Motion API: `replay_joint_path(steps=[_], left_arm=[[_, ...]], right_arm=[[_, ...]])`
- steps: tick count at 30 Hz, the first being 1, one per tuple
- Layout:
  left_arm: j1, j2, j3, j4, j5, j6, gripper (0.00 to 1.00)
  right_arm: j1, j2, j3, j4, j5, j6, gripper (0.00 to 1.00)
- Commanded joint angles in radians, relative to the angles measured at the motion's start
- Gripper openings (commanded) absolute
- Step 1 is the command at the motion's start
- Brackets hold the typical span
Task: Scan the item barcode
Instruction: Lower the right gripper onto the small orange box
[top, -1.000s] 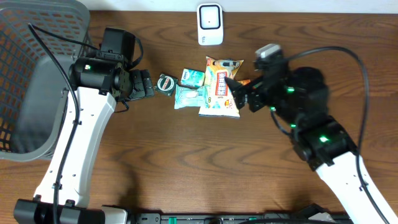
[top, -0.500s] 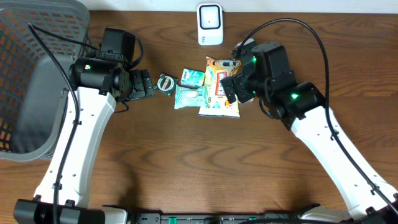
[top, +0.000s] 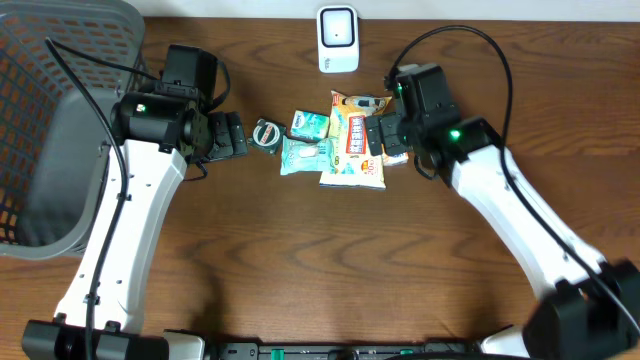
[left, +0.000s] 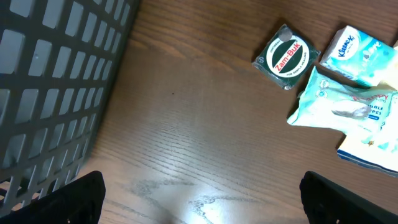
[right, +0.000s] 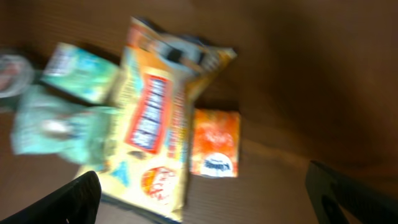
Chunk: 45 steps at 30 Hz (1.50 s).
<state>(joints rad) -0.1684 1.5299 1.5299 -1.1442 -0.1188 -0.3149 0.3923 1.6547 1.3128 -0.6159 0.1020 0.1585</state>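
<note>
Wooden table (top: 300, 260) bears one tin (top: 268, 133), two tissue packs (left: 345, 109), two packets (right: 155, 124).

Bare table (top: 330, 260) lies open before the packet cluster (top: 345, 150) (basket (top: 50, 120) walls off the left, scanner (top: 338, 38) stands behind).

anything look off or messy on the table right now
Nothing spilled or damaged. Things just lie bunched up: the snack bag touches the wipes pack, and a small orange packet sits tight against its other side.
</note>
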Motion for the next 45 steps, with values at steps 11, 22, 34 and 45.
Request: replay_joint_path(steps=[11,22,34,45], left_arm=[[0.002,-0.002,-0.001,-0.003,-0.017,-0.005,0.99],[0.002,-0.002,-0.001,-0.002,-0.017,-0.005,0.99],[0.002,-0.002,-0.001,-0.002,-0.017,-0.005,0.99],[0.002,-0.002,-0.001,-0.002,-0.017,-0.005,0.98]], right_arm=[[-0.12,0.148,0.008,-0.001,-0.243,0.103,0.99],[-0.116,0.148,0.008,-0.03,-0.244,0.103,0.99],[-0.116,0.127,0.01,-0.065,-0.386,0.131,0.99],[-0.117,0.104,0.009,0.014,-0.492,0.278,0.92]])
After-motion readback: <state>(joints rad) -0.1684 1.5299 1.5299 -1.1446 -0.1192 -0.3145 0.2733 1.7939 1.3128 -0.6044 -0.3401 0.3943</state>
